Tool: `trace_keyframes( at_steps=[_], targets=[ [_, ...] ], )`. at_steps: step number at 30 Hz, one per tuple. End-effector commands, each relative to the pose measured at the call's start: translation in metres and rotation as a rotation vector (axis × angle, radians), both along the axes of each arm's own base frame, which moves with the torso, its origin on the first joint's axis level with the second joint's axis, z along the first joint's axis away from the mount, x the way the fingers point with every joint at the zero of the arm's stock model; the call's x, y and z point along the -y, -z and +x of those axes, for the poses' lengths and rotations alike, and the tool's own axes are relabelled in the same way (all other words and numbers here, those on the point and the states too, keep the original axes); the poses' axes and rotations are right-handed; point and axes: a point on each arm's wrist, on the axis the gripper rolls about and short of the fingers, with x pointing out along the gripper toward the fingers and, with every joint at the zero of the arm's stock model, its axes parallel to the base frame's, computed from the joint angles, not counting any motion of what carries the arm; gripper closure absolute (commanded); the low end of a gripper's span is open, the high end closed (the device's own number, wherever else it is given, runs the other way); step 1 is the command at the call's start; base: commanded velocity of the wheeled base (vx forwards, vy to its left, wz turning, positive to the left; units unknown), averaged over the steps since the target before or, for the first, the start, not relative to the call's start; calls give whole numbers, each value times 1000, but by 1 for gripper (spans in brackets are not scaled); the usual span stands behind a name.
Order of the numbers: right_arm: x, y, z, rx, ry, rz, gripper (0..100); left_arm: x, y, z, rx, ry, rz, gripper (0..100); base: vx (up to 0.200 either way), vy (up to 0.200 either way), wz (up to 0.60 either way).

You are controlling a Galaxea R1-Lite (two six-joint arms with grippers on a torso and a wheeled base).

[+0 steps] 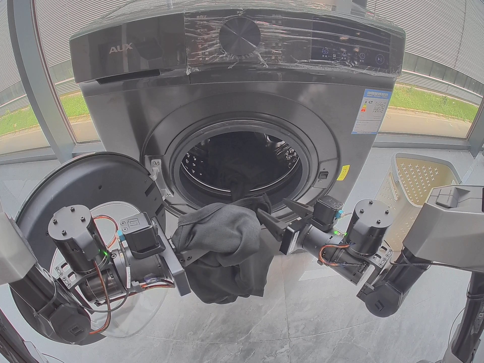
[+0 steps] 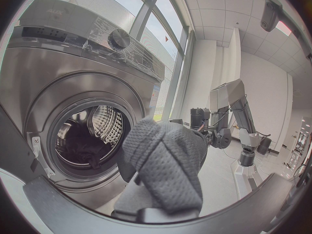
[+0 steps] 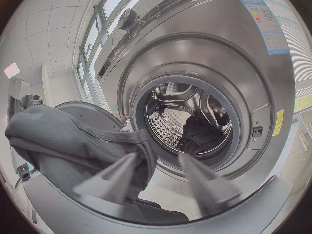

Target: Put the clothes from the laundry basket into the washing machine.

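A dark grey garment [image 1: 222,248] hangs in front of the washing machine [image 1: 237,97], just below its open drum mouth [image 1: 241,165]. My left gripper [image 1: 185,252] is shut on the garment's left side, and the cloth [image 2: 165,163] drapes over its fingertips and hides them. My right gripper [image 1: 285,217] stands open at the garment's right edge, near the drum's lower rim. In the right wrist view one of its fingers [image 3: 110,179] lies against the cloth [image 3: 74,147]. A dark piece of clothing [image 3: 198,137] lies inside the drum.
The round machine door [image 1: 85,187] is swung open to the left, behind my left arm. A pale perforated laundry basket [image 1: 423,177] stands on the floor right of the machine, behind my right arm. Grey floor tiles [image 1: 312,318] lie below the garment.
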Motion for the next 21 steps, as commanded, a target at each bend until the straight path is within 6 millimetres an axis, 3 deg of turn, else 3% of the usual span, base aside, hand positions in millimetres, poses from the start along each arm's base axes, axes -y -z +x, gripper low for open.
trace_keyframes(
  at_steps=[1,5,9,15,21],
  targets=[
    [10,-7,-15,-10,-3,-11,0,0,-2,0,9,-20,-2,100,0,0,0],
    [38,-1,-47,-93,-1,-74,0,-2,-9,-2,30,-117,-21,100,0,0,0],
    [53,-5,-63,-111,6,-91,0,-3,-6,-2,15,-173,-16,100,0,0,0],
    [61,-23,-65,-52,28,-57,0,-4,-1,-4,-7,-195,-1,100,0,0,0],
    [71,-27,-60,-36,68,-55,0,-3,2,-7,-25,-210,-3,100,0,0,0]
  ],
)
